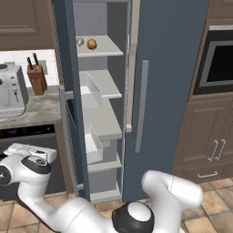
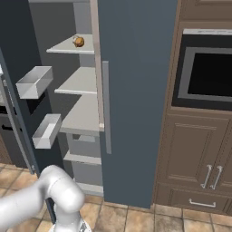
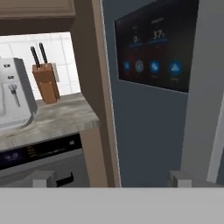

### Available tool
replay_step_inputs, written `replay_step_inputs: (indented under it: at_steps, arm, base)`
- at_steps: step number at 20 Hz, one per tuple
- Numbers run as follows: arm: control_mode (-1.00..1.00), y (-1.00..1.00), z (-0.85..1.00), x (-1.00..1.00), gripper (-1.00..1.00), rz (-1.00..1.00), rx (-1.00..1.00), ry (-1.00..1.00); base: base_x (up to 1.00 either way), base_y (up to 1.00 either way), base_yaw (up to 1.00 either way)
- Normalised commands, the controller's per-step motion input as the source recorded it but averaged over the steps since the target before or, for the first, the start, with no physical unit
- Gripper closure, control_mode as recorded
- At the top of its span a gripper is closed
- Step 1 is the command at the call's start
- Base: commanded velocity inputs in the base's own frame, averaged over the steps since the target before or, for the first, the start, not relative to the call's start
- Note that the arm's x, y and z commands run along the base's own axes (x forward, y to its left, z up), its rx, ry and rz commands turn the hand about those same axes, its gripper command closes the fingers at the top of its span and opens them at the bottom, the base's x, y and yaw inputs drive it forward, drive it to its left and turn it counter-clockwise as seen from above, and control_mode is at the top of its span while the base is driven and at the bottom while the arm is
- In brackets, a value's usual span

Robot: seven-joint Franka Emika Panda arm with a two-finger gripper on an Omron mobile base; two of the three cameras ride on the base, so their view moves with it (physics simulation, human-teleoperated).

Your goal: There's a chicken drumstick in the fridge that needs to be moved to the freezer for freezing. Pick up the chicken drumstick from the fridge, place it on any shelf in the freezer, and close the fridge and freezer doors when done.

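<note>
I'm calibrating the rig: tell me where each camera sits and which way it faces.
Left base view: behind the arm, left; looks forward-down at open shelves holding the chicken drumstick; arm links along the bottom.
Right base view: behind, right; same shelves plus the closed door; arm lower left.
Hand view: on the hand, facing the black panel on the open door; gripper fingertips spread at bottom.
Shared: both base views show the drumstick.

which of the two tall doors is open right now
The left door, swung out with white bins on its inside. The right door, with the long grey handle, is shut flat.
</note>
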Motion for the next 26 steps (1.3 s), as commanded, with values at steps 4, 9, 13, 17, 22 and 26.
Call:
replay_step_inputs:
  at_steps: [4, 9, 13, 17, 22, 26]
  arm:
    - [-1.00, -0.13, -0.49, 0.65, -1.00, 0.00, -0.01, -0.01]
    - [-1.00, -0.25, -0.53, 0.68, -1.00, 0.00, 0.00, -0.01]
    - [-1.00, -0.32, -0.45, 0.62, -1.00, 0.00, 0.00, 0.00]
    - [-1.00, -0.28, -0.43, 0.60, -1.00, 0.00, 0.00, 0.00]
    - [-1.00, -0.50, -0.24, 0.37, -1.00, 0.00, 0.00, 0.00]
    - [-1.00, -0.97, -0.02, 0.17, -1.00, 0.00, 0.00, 0.00]
  base:
    - [0.00, 0.00, 0.00]
    - [0.00, 0.00, 0.00]
    - [0.00, 0.00, 0.00]
    - [0.00, 0.00, 0.00]
    - [0.00, 0.00, 0.00]
    - [0.00, 0.00, 0.00]
